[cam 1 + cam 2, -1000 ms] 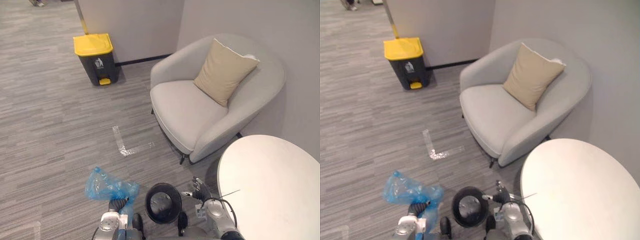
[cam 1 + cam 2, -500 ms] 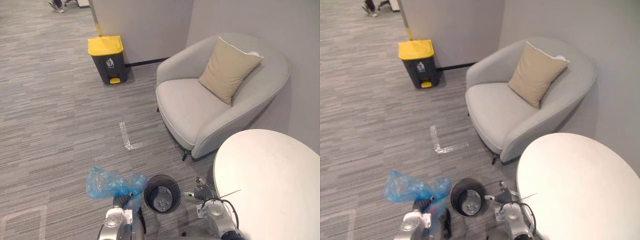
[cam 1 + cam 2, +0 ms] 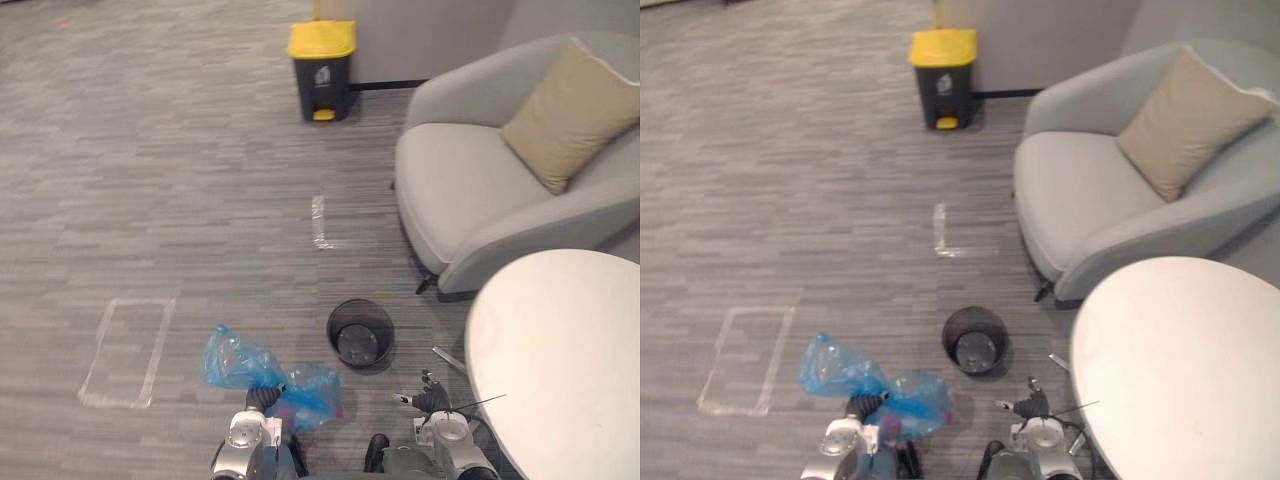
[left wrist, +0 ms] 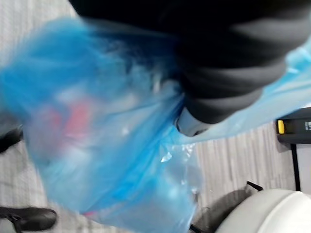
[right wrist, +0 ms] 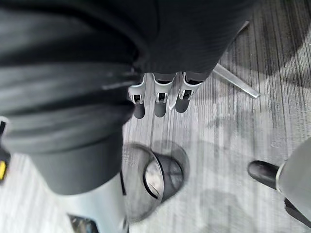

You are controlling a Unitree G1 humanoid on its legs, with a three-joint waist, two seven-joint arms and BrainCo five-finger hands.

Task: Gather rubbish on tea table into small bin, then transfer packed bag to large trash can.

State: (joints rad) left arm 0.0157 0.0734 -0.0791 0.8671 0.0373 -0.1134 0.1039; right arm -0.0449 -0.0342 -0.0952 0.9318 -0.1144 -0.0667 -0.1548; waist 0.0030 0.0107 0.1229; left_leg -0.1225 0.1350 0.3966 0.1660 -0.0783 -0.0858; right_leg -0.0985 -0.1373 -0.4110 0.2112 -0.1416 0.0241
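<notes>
Now, item 1: blue bag (image 3: 262,368), packed, something reddish showing through the film in the left wrist view. Gathered at the neck in left hand (image 3: 263,399), fingers curled tight round the plastic. Located at 7 o'clock of small bin (image 3: 360,334), near it, not touching.

Small bin: black, upright on the carpet, at 9 o'clock of tea table (image 3: 560,370).

Item 2: right hand (image 3: 431,402), at 5 o'clock of the bin, fingers straight and slack, nothing held.

Item 3: large trash can (image 3: 322,56), yellow lid down, at 12 o'clock, well apart across the carpet. Armchair (image 3: 470,190) with cushion (image 3: 575,110) at 2 o'clock. Tape corner mark (image 3: 320,222) between bin and can. Taped rectangle (image 3: 128,350) at 9 o'clock.

Change over the last 1 second: whole view swung, so camera turned, furniture not moved. Large can brought from 11 o'clock to 12 o'clock. Small bin no longer between the arms but ahead of them. Bag kept in the same left-hand grip throughout.

Judged meaning: gathering finished, visible table top bare, carry leg begun. Remaining: walk to the can, lid raised, bag dropped in.
</notes>
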